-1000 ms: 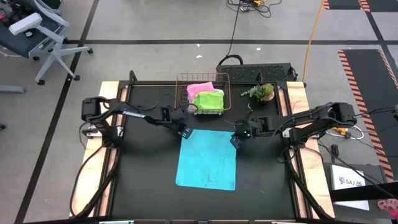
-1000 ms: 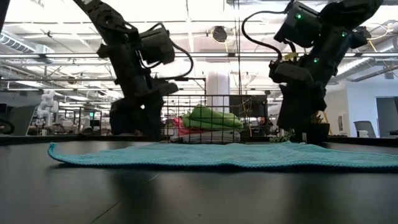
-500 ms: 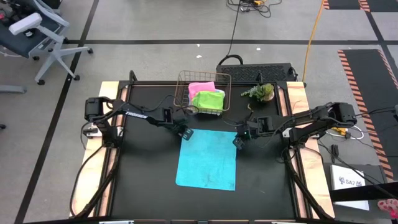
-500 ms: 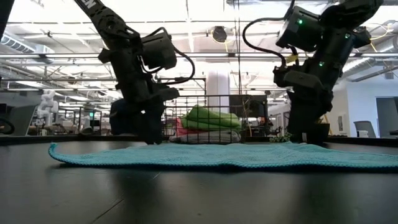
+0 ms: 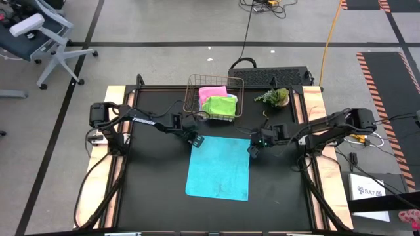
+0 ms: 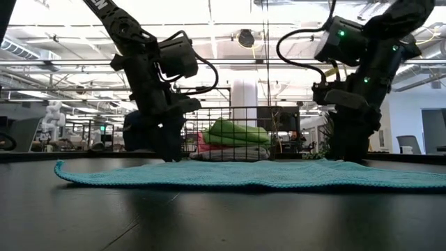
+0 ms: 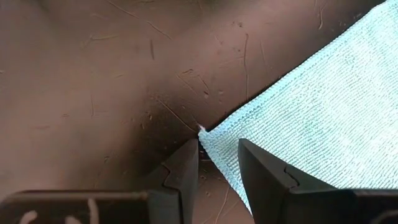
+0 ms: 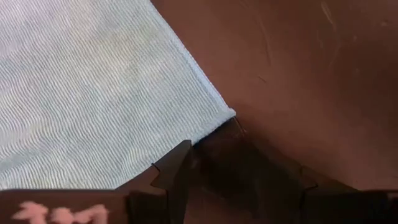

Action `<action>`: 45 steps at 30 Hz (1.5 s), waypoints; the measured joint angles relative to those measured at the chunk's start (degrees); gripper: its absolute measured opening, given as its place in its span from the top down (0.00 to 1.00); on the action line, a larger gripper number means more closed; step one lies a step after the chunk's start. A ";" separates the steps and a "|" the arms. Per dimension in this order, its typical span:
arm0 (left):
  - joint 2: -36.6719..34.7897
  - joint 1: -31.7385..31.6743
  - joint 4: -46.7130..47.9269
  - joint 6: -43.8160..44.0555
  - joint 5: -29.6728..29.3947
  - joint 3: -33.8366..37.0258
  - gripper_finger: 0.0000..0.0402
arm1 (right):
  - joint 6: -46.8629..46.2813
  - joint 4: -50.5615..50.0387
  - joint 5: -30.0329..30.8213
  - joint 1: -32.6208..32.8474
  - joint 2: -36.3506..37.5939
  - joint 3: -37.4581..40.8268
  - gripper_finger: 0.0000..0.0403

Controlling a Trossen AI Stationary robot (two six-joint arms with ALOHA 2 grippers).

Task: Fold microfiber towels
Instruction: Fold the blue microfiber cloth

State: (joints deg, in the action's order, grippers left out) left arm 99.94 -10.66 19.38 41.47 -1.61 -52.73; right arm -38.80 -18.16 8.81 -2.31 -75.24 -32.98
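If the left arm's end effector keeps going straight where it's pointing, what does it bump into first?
Probably the corner of the cyan-blue towel, which lies between the left end effector's open fingers, with the dark table right under it.

**Cyan on black, pink and lime in copper**

The spread towel point(image 5: 218, 167) is cyan-blue, its weave showing fine ribbed lines in the wrist views. The bench point(image 5: 151, 190) is black with pale wood side strips. The wire basket point(image 5: 214, 98) is copper, holding a pink towel point(image 5: 210, 92) and a lime green towel point(image 5: 220, 105). The plant point(image 5: 274, 97) is green. Both tools, left tool point(image 5: 194, 139) and right tool point(image 5: 252, 148), are dark.
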 joint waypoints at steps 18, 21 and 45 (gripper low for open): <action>0.09 1.16 -0.04 1.90 -0.48 0.02 0.71 | -2.59 15.63 0.20 -1.45 0.22 8.31 0.63; 0.09 1.16 -0.04 2.04 -0.50 0.02 0.71 | -3.58 18.45 0.22 -1.75 0.17 9.04 0.63; 0.31 1.97 -2.80 4.09 2.70 0.13 0.97 | -6.29 27.22 0.89 -1.81 0.02 13.34 0.99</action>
State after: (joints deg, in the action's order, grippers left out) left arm 100.25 -8.69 16.57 45.56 1.09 -52.60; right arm -45.09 9.06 9.69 -4.12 -75.22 -19.64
